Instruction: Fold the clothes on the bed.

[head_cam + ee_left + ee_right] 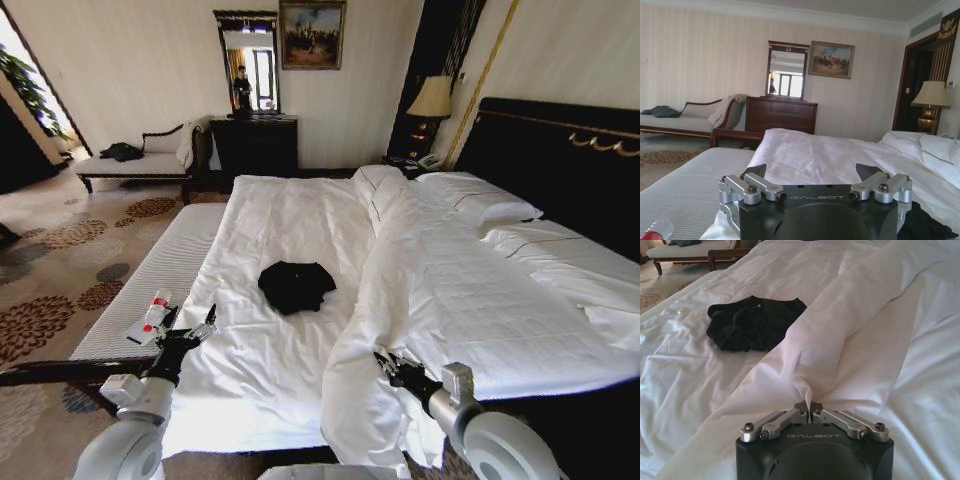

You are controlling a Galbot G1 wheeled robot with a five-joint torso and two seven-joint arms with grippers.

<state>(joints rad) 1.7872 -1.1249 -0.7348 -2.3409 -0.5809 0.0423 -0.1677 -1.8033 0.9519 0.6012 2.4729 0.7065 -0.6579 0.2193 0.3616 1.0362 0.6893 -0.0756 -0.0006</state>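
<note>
So the shirt [296,285] is just a crumpled black lump on the duvet, roughly dead centre of the head view, with the duvet's rolled edge close by at about 3 o'clock of it. Nothing folded yet as far as I can tell.

The right gripper [806,409] is low at about 5 o'clock in the head view, and its jaws are pinched together on a little peak of duvet, not on the shirt. The left gripper [815,172] hangs over the near left part of the bed [250,400] at about 7 o'clock, fingers spread wide with nothing in them.

What could go sideways, my guess:
- If the right arm pulls the duvet's edge toward the shirt, that big fold could flop over it and bury it.
- The shirt is bunched up, so a grab might catch two layers and lift it as a ball instead of spreading it.
- The duvet under it is loose and wrinkly, so a low pinch could take duvet along with the shirt.
- There's a small bottle [152,316] with a red label on the striped bench [165,260], right by the left arm. A wide swing could knock it off.

Count: one shirt, one duvet, two grippers, one bottle, three pillows I can make out by the headboard.
</note>
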